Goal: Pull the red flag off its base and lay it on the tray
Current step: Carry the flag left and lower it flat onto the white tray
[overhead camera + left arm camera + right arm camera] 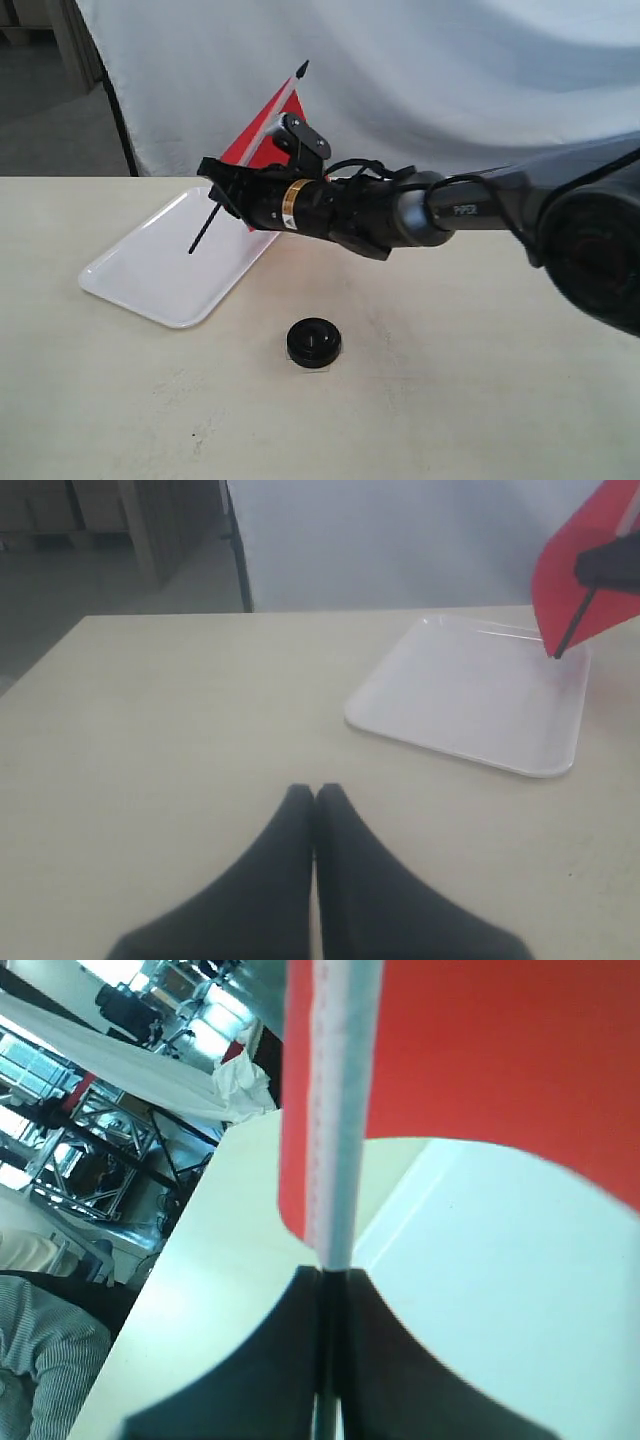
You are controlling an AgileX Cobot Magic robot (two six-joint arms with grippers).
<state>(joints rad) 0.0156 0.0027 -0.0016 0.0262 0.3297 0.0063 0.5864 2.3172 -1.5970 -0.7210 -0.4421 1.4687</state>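
Your right hand [220, 186] is clamped on the pole of the red flag [262, 135], left of centre in the upper half of the exterior view. The flag hangs tilted above the bench [450, 400]. Its pointed tip aims to the upper right, and its black lower end slants down to the left over the tray [150, 275]; you cannot tell whether it touches. The tray lies flat at left centre of that view. The base [314, 342] sits on the bench at lower centre, near the tray but apart from it and from the flag. Your left hand [315, 815] shows only in its own wrist view, fingers pressed together, gripping nothing, well above the bench.
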